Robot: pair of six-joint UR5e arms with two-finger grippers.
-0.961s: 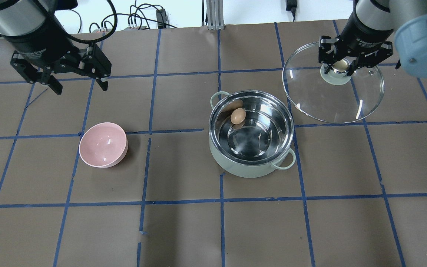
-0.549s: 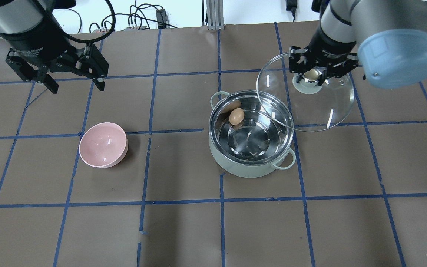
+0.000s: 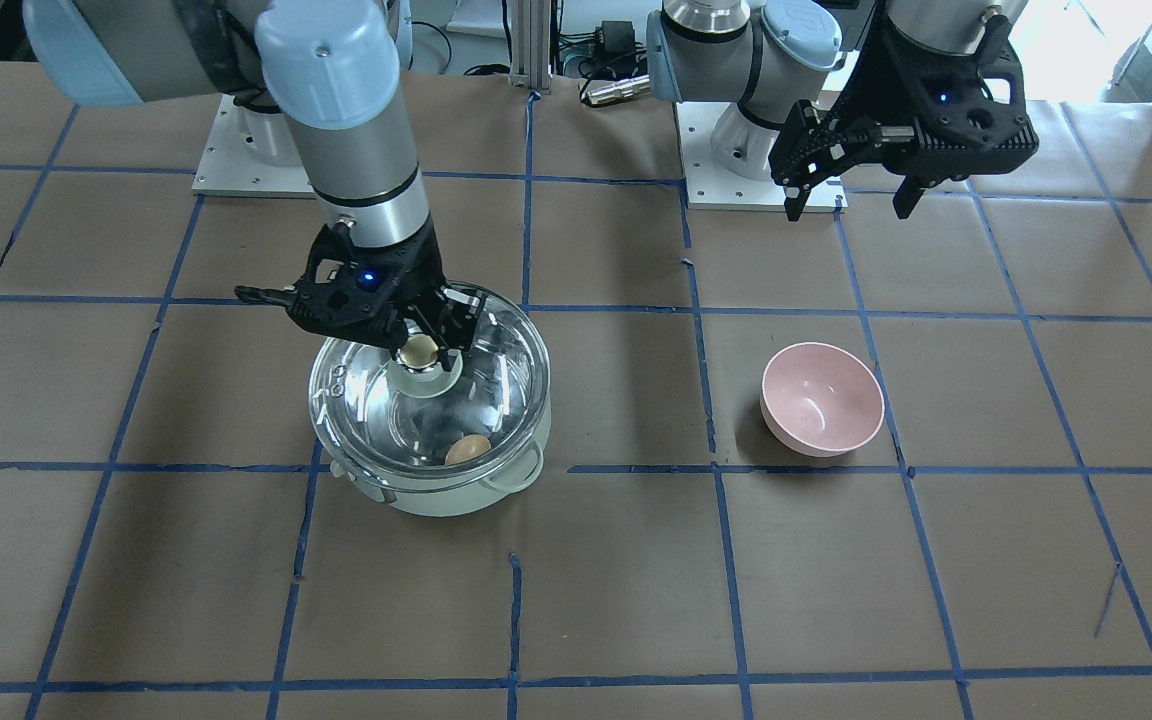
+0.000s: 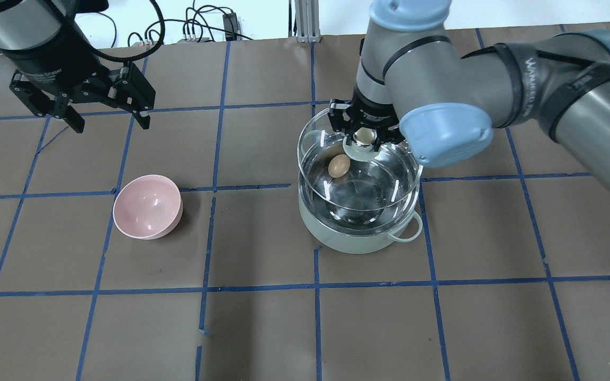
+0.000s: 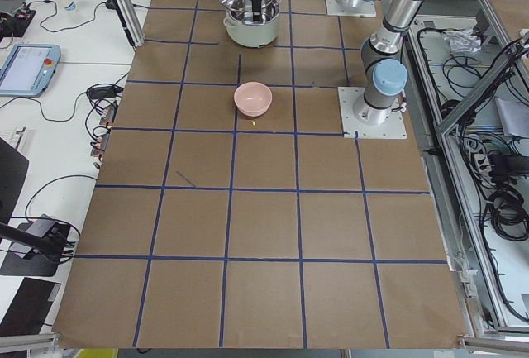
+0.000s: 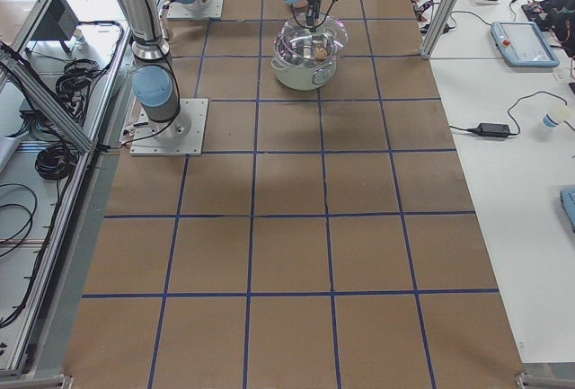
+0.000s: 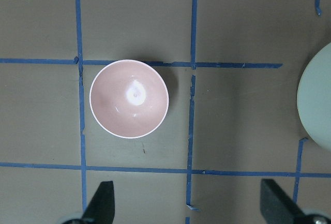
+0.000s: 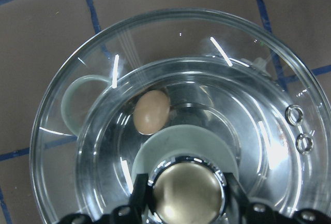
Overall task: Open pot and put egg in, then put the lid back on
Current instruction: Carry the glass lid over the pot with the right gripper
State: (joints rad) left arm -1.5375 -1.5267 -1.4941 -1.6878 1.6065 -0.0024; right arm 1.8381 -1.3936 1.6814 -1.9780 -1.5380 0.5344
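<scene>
The pale mint-green pot [image 4: 359, 241] stands open near the table's middle, also in the front view [image 3: 436, 497]. The brown egg [image 4: 339, 165] lies inside it on the steel bottom, also seen in the front view [image 3: 467, 450] and through the glass in the right wrist view [image 8: 151, 112]. My right gripper [image 4: 364, 136] is shut on the gold-topped knob of the glass lid [image 4: 311, 145] and holds the lid just above the pot, roughly centred over it [image 3: 501, 345]. My left gripper [image 4: 113, 125] is open and empty, high over the far left of the table.
A pink bowl [image 4: 147, 206] sits left of the pot, below my left gripper, and shows in the left wrist view [image 7: 129, 99]. Blue tape lines grid the brown table. Cables lie beyond the far edge.
My right gripper has carried the lid leftward from the far right of the table to over the pot. The egg has stayed in the pot. My left arm has barely moved.
</scene>
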